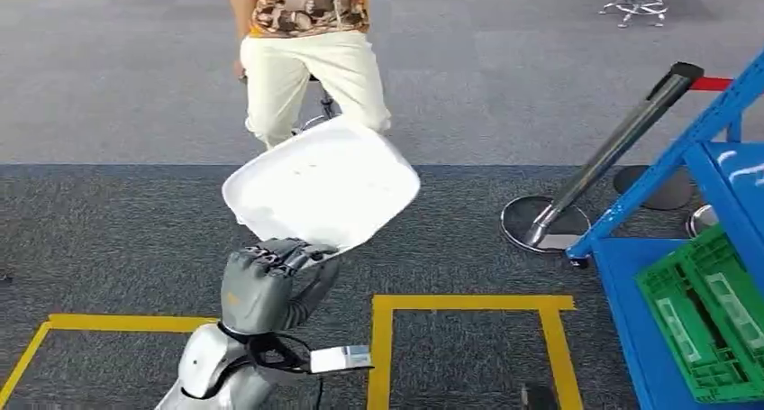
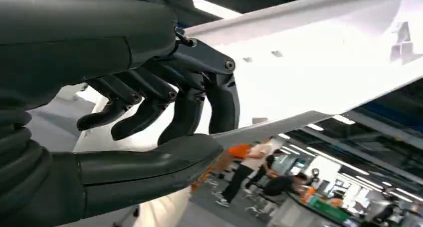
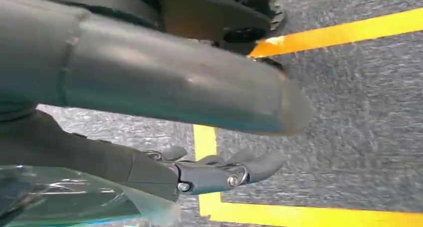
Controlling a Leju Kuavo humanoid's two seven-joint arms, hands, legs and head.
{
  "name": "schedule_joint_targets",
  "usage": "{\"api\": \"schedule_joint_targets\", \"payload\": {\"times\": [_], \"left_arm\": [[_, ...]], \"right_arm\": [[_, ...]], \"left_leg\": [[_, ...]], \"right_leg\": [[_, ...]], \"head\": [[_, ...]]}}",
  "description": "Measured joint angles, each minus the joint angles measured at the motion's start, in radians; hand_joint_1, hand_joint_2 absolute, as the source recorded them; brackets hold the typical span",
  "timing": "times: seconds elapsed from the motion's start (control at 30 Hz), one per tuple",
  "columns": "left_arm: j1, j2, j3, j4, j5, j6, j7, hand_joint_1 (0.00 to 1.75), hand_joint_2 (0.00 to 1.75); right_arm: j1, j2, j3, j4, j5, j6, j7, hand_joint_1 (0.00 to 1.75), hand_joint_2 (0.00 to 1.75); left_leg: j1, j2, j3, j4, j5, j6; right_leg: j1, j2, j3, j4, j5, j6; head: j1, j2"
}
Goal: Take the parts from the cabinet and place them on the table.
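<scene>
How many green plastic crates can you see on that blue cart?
1. A single green plastic crate with slotted walls sits on the blue metal cart's lower shelf, at the head view's right edge. The picture cuts the cart off, so more may sit beyond it.

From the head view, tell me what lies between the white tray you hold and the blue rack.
In the head view, grey carpet and a tilted metal stanchion post on its round base lie between the white tray, gripped by the left hand, and the blue rack.

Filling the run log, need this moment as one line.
left hand: holds white tray by its edge, tilted | right hand: holds nothing, over carpet | blue cabinet: at right | person: ahead
</scene>
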Motion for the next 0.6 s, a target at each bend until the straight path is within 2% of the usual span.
{"api": "schedule_joint_targets", "payload": {"times": [0.07, 0.1, 0.13, 0.17, 0.2, 0.23, 0.27, 0.3, 0.33, 0.37, 0.4, 0.43, 0.47, 0.53, 0.57, 0.6], "left_arm": [[0.001, 0.007, -0.002, 0.0, 0.005, 0.0, 0.003, 1.75, 1.75], [0.003, 0.008, -0.005, 0.001, 0.004, 0.0, 0.003, 1.75, 1.75], [-0.002, 0.009, -0.007, 0.001, 0.006, 0.001, 0.003, 1.75, 1.75], [-0.006, 0.008, -0.009, 0.002, 0.006, 0.0, 0.003, 1.75, 1.75], [-0.005, 0.008, -0.01, 0.002, 0.006, 0.0, 0.003, 1.75, 1.75], [-0.004, 0.011, -0.01, 0.004, 0.014, 0.0, 0.003, 1.75, 1.75], [-0.003, 0.013, -0.01, 0.007, 0.025, -0.001, 0.003, 1.75, 1.75], [-0.001, 0.014, -0.012, 0.01, 0.031, -0.002, 0.003, 1.75, 1.75], [-0.001, 0.015, -0.013, 0.011, 0.036, -0.002, 0.003, 1.75, 1.75], [-0.002, 0.016, -0.014, 0.013, 0.038, -0.002, 0.003, 1.75, 1.75], [-0.002, 0.016, -0.016, 0.013, 0.043, -0.002, 0.003, 1.75, 1.75], [-0.003, 0.018, -0.018, 0.016, 0.051, -0.002, 0.004, 1.75, 1.75], [-0.006, 0.018, -0.021, 0.018, 0.063, -0.001, 0.004, 1.75, 1.75], [-0.005, 0.019, -0.026, 0.018, 0.089, 0.0, -0.001, 1.75, 1.75], [-0.005, 0.02, -0.026, 0.018, 0.095, 0.0, -0.004, 1.75, 1.75], [-0.006, 0.02, -0.027, 0.018, 0.102, 0.0, -0.004, 1.75, 1.75]], "right_arm": [[-0.003, 0.002, 0.0, 0.0, 0.001, 0.0, 0.0, 0.0, 0.0], [-0.004, 0.002, -0.001, 0.0, 0.003, 0.0, 0.0, 0.0, 0.0], [-0.004, 0.002, -0.001, 0.0, 0.005, 0.001, -0.001, 0.0, 0.0], [-0.004, 0.002, -0.001, 0.0, 0.005, 0.002, 0.0, 0.0, 0.0], [-0.003, 0.002, -0.001, 0.0, 0.005, 0.001, 0.0, 0.0, 0.0], [0.0, 0.002, -0.001, 0.0, 0.006, 0.002, 0.002, 0.0, 0.0], [0.002, 0.002, -0.001, 0.0, 0.007, 0.002, 0.003, 0.0, 0.0], [0.004, 0.002, -0.001, 0.0, 0.01, 0.002, 0.004, 0.0, 0.0], [0.004, 0.002, -0.001, 0.0, 0.012, 0.002, 0.004, 0.0, 0.0], [0.003, 0.001, -0.001, 0.0, 0.014, 0.002, 0.004, 0.0, 0.0], [0.002, -0.001, -0.002, 0.0, 0.015, 0.002, 0.004, 0.0, 0.0], [0.002, -0.002, -0.002, 0.0, 0.016, 0.002, 0.004, 0.0, 0.0], [0.002, -0.001, -0.001, 0.0, 0.017, 0.003, 0.004, 0.0, 0.0], [-0.001, -0.002, -0.002, 0.0, 0.02, 0.003, 0.006, 0.0, 0.0], [0.0, -0.002, -0.002, 0.0, 0.023, 0.003, 0.008, 0.0, 0.0], [0.0, -0.001, -0.002, 0.0, 0.025, 0.003, 0.011, 0.0, 0.0]], "left_leg": [[-0.002, -0.027, 0.007, -0.016, 0.001, 0.011], [0.01, -0.036, 0.025, -0.034, 0.01, 0.015], [0.012, -0.047, 0.031, -0.04, 0.011, 0.02], [0.014, -0.058, 0.032, -0.039, 0.011, 0.024], [0.014, -0.07, 0.033, -0.039, 0.01, 0.027], [0.014, -0.083, 0.033, -0.039, 0.008, 0.03], [0.014, -0.098, 0.033, -0.038, 0.007, 0.03], [0.014, -0.113, 0.035, -0.037, 0.006, 0.028], [0.015, -0.128, 0.036, -0.035, 0.004, 0.026], [0.017, -0.142, 0.039, -0.03, 0.0, 0.021], [0.02, -0.154, 0.039, -0.021, -0.008, 0.015], [0.02, -0.162, 0.034, -0.013, -0.015, 0.006], [0.019, -0.172, 0.025, 0.006, -0.02, 0.002], [0.024, -0.189, 0.022, -0.004, -0.016, -0.004], [0.026, -0.199, 0.021, -0.001, -0.015, -0.006], [0.026, -0.194, 0.019, 0.004, -0.023, -0.01]], "right_leg": [[0.0, -0.027, 0.018, -0.01, -0.005, 0.013], [-0.007, -0.008, 0.015, -0.006, -0.016, 0.018], [-0.004, 0.043, 0.004, 0.023, -0.031, 0.017], [-0.003, 0.077, -0.032, 0.09, -0.062, 0.017], [-0.003, 0.092, -0.077, 0.17, -0.093, 0.018], [-0.004, 0.097, -0.123, 0.241, -0.115, 0.02], [-0.003, 0.098, -0.154, 0.281, -0.115, 0.022], [-0.004, 0.098, -0.161, 0.272, -0.09, 0.023], [-0.005, 0.098, -0.149, 0.224, -0.046, 0.024], [-0.007, 0.102, -0.115, 0.14, 0.01, 0.025], [-0.011, 0.124, -0.077, 0.048, 0.06, 0.028], [-0.015, 0.175, -0.063, 0.026, 0.039, 0.031], [-0.017, 0.183, -0.048, 0.004, 0.036, 0.025], [-0.009, 0.167, -0.046, 0.011, 0.034, 0.014], [-0.009, 0.156, -0.044, 0.009, 0.035, 0.01], [-0.016, 0.141, -0.04, 0.006, 0.035, 0.005]], "head": [[-0.002, 0.0], [0.0, 0.0], [-0.001, 0.0], [0.008, 0.0], [0.013, 0.0], [0.011, 0.0], [0.013, 0.0], [0.013, 0.0], [0.015, 0.0], [0.013, 0.0], [0.015, 0.0], [0.015, 0.0], [0.012, 0.0], [0.013, 0.0], [0.014, 0.0], [0.014, 0.0]]}}
